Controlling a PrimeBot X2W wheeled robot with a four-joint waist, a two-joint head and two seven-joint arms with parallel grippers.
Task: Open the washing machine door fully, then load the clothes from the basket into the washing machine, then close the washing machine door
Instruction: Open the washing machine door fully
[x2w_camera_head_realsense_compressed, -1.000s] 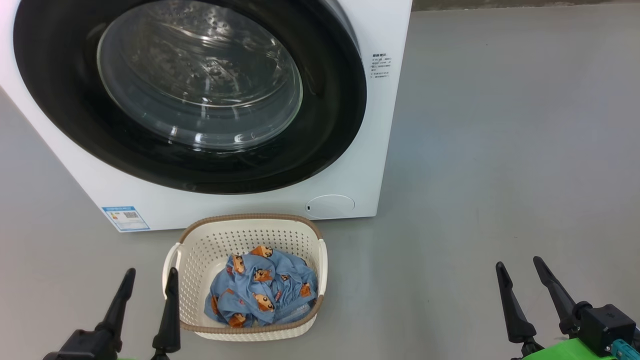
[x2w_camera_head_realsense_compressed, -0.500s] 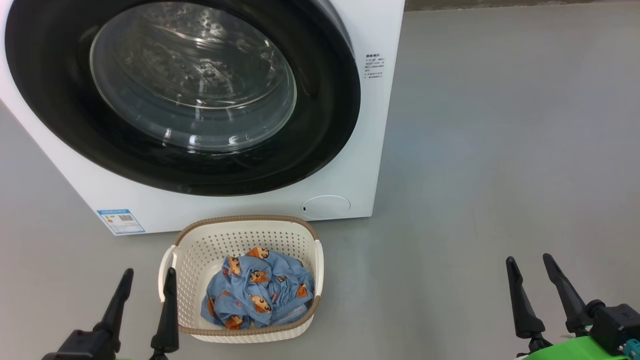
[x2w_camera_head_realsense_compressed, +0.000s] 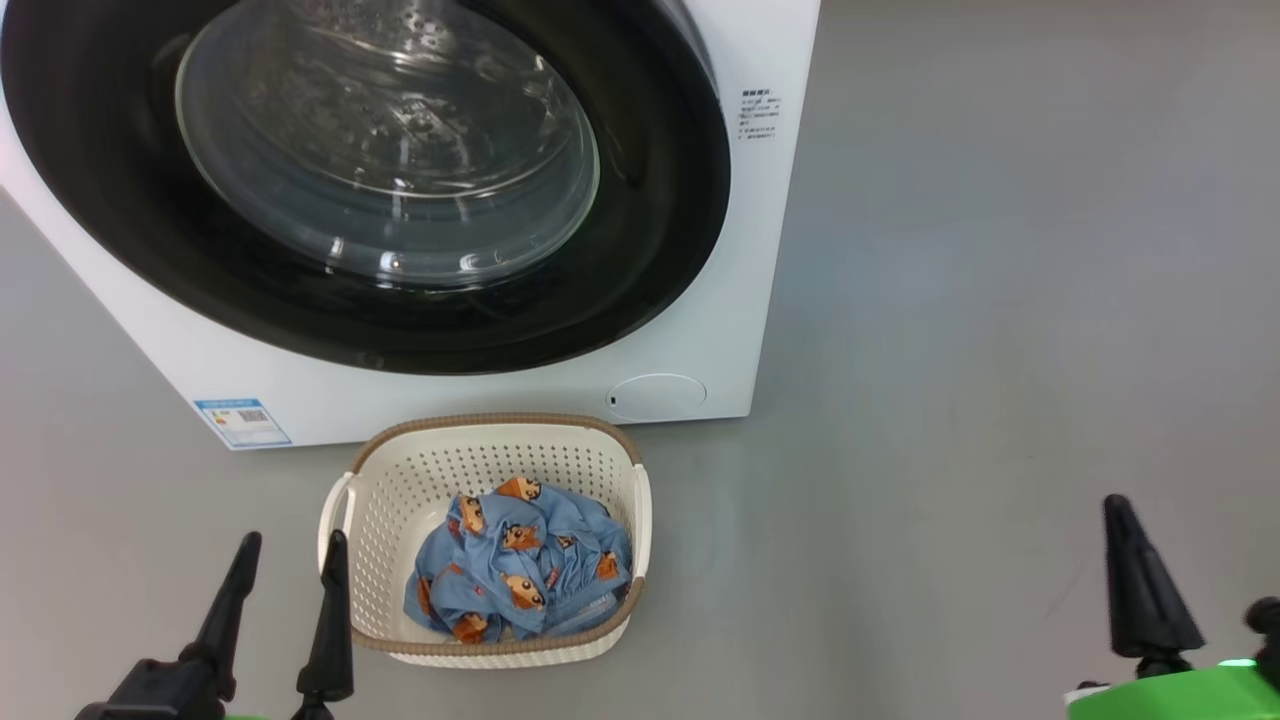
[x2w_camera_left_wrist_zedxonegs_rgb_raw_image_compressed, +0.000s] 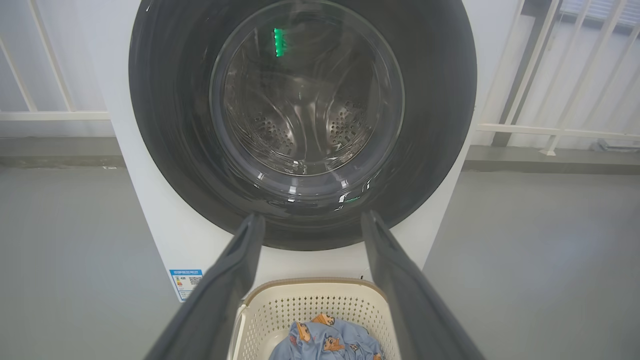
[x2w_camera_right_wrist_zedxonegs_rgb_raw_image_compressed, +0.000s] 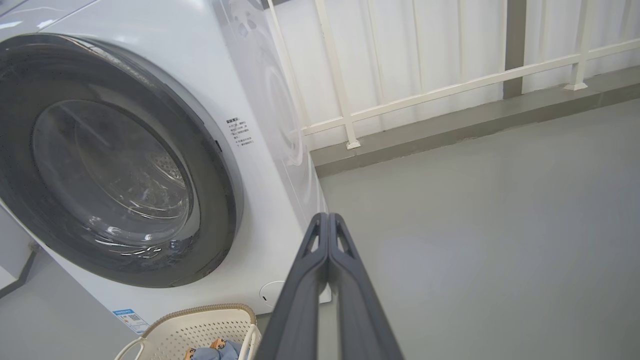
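"Washing machine door (x2w_camera_head_realsense_compressed: 390, 170), is it open?"
"No, it sits flush in the front of the washing machine (x2w_camera_head_realsense_compressed: 730, 330). Black rim all round, glass bowl in the middle, and I can see the steel drum through it."
"And the clothes (x2w_camera_head_realsense_compressed: 520, 565)?"
"Blue ones with orange animal prints, heaped in the basket (x2w_camera_head_realsense_compressed: 480, 465). That stands on the grey floor (x2w_camera_head_realsense_compressed: 950, 350) just in front of the machine, below the door."
"What about the left tool (x2w_camera_head_realsense_compressed: 292, 545)?"
"Near side, just left of the basket. Its fingers are spread wide with nothing between them."
"The right tool (x2w_camera_head_realsense_compressed: 1118, 515)?"
"Well off to the right, over the floor. Its fingers are pressed flat together, holding nothing."
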